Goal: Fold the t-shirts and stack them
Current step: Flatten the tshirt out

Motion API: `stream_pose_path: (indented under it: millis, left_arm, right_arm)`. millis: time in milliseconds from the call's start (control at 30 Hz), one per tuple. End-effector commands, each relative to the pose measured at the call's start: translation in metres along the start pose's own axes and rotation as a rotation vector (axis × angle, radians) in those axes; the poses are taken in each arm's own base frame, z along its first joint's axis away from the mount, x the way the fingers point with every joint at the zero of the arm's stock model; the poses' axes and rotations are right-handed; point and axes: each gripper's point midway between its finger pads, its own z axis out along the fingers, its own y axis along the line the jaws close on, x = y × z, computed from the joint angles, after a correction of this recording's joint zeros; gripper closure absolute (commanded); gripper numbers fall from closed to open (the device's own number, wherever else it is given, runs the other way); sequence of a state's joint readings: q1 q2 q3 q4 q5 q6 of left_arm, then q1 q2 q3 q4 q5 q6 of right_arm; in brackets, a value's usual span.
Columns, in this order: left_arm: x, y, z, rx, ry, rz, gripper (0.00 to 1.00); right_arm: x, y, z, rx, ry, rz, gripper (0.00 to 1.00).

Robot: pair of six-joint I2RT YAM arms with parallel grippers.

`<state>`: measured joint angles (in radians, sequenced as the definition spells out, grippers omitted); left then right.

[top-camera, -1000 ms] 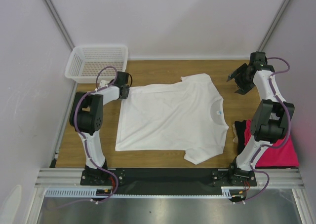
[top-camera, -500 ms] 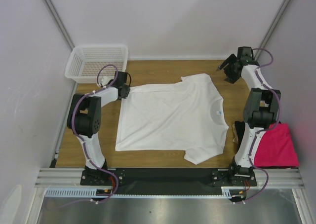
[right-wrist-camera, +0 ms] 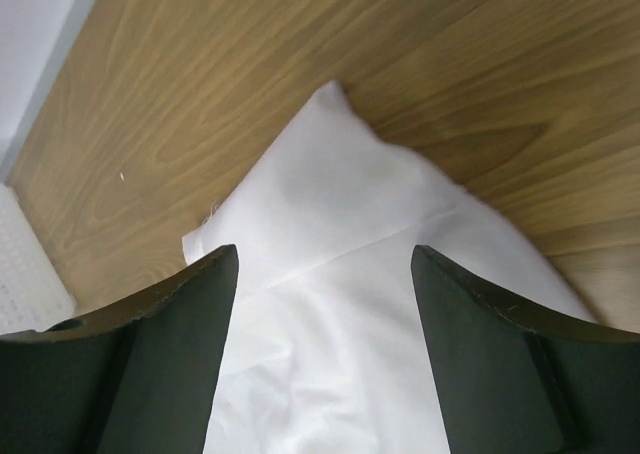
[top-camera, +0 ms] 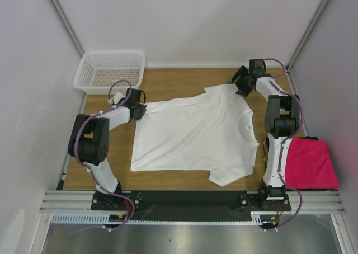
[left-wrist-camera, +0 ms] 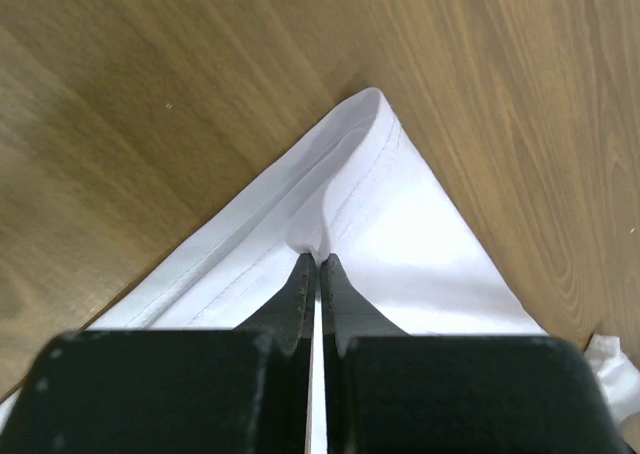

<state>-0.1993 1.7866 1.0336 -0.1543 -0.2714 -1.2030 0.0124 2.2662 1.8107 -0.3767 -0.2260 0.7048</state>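
White t-shirt [top-camera: 193,136] is spread flat mid-worktop [top-camera: 179,78]: collar to the right, hem to the left, one sleeve pointing far, the other near. Small blue-white tag [top-camera: 246,128] shows at the collar.

Left pincer [top-camera: 140,111] is at the far-left hem corner. In the left wrist view the pincer [left-wrist-camera: 318,264] has its jaws pressed together with a ridge of the white hem pinched at the tips. The corner lies on the wood just beyond them. So: closed, gripping the white t-shirt.

Right pincer [top-camera: 241,84] is at the far sleeve of the same shirt. In the right wrist view the pincer [right-wrist-camera: 322,259] has its jaws spread wide with the sleeve end lying between and below them. Open, nothing clamped. Can't tell whether the fingers touch the cloth.

Pink t-shirt [top-camera: 310,163] sits folded at the near-right corner of the worktop, well apart from the white one. A sliver of dark cloth [top-camera: 267,147] shows just left of it, mostly hidden behind the right arm, so I can't say how it lies.

White mesh basket [top-camera: 109,69] is at the far-left corner, near the left pincer but not touching it.
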Motion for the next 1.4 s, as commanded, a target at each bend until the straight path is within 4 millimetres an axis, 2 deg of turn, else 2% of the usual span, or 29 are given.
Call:
stream_pose_path:
  millis: [0, 33, 133, 200, 267, 367, 533, 700, 800, 833, 1000, 1133, 1200, 1367]
  left_arm:
    - [-0.016, -0.016, -0.019, 0.080, -0.029, 0.013, 0.99]
    - [-0.016, -0.016, -0.021, 0.082, -0.030, 0.020, 1.00]
    - [-0.018, -0.012, -0.027, 0.083, -0.032, 0.031, 1.00]
    - [-0.020, -0.010, -0.031, 0.087, -0.030, 0.031, 1.00]
    - [-0.018, 0.002, -0.032, 0.067, -0.023, 0.032, 1.00]
    - [-0.017, 0.014, -0.038, 0.058, -0.014, 0.030, 1.00]
    - [-0.015, 0.029, -0.051, 0.049, -0.008, 0.051, 0.99]
    - [-0.011, 0.046, -0.061, 0.032, 0.002, 0.064, 0.99]
    - [-0.008, 0.054, -0.065, 0.030, 0.006, 0.076, 1.00]
    - [-0.008, 0.053, -0.065, 0.034, 0.006, 0.082, 1.00]
    - [-0.012, 0.046, -0.064, 0.058, -0.004, 0.136, 1.00]
    - [-0.013, 0.034, -0.058, 0.083, -0.003, 0.159, 1.00]
    - [-0.015, 0.028, -0.057, 0.098, -0.007, 0.164, 1.00]
    - [-0.016, 0.027, -0.052, 0.088, -0.007, 0.181, 1.00]
  right_arm:
    - [0.010, 0.001, -0.001, -0.004, -0.014, -0.026, 0.24]
    - [0.021, -0.012, 0.001, 0.027, 0.003, -0.021, 0.24]
    - [0.025, -0.021, -0.011, 0.055, -0.021, -0.025, 0.25]
    - [0.039, -0.038, -0.017, 0.093, -0.010, -0.013, 0.25]
    - [0.058, -0.056, -0.020, 0.132, 0.016, 0.008, 0.25]
    - [0.067, -0.060, -0.037, 0.146, 0.002, 0.015, 0.25]
    - [0.097, -0.082, -0.070, 0.200, 0.021, 0.017, 0.25]
    - [0.112, -0.094, -0.099, 0.234, 0.024, 0.004, 0.25]
    - [0.105, -0.084, -0.114, 0.211, 0.003, -0.025, 0.25]
    - [0.096, -0.073, -0.122, 0.189, -0.013, -0.061, 0.25]
    - [0.057, -0.036, -0.137, 0.087, -0.103, -0.245, 0.21]
    - [0.039, -0.016, -0.122, -0.016, -0.096, -0.387, 0.20]
    - [0.037, -0.016, -0.108, -0.027, -0.068, -0.448, 0.19]
    - [0.045, -0.022, -0.090, -0.048, -0.006, -0.552, 0.20]
